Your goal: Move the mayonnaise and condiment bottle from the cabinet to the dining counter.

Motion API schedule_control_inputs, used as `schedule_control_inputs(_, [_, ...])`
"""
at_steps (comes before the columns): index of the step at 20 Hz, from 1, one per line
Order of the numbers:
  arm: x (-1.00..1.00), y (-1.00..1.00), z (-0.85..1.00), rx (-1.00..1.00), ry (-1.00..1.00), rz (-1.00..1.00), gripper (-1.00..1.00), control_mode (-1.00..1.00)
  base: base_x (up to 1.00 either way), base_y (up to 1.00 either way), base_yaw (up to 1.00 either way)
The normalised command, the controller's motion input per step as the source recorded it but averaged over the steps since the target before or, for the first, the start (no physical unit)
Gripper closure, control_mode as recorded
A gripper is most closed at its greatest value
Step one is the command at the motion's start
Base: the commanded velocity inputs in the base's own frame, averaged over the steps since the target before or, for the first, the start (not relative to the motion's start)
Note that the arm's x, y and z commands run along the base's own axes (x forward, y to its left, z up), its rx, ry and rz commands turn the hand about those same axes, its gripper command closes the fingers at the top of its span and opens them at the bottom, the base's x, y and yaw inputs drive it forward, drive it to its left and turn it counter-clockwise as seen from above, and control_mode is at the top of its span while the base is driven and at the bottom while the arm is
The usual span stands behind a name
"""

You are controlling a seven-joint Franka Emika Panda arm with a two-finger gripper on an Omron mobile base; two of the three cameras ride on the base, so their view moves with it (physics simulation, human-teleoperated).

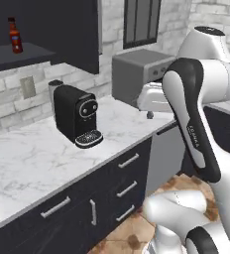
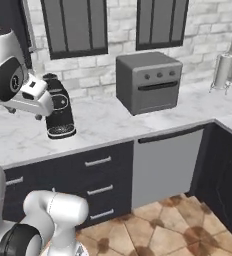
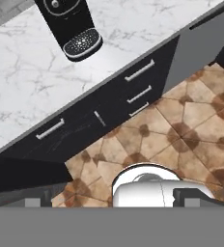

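One condiment bottle (image 1: 15,35) stands upright in the open cabinet (image 1: 47,30); hand (image 3: 109,198) spread wide

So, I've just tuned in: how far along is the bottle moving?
Nothing looks delivered yet. The condiment bottle stands on the open cabinet shelf, above the coffee machine. The gripper is open and holds nothing. Both items are left to carry over.
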Motion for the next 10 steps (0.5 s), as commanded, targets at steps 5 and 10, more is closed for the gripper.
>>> schedule_control_inputs(5, [0.00, 0.00, 0.00, 0.00, 0.00, 0.00, -1.00, 1.00, 0.01, 0.74, 0.44])
schedule_control_inputs(10, [0.00, 0.00, 0.00, 0.00, 0.00, 0.00, -1.00, 1.00, 0.27, 0.51, 0.42])
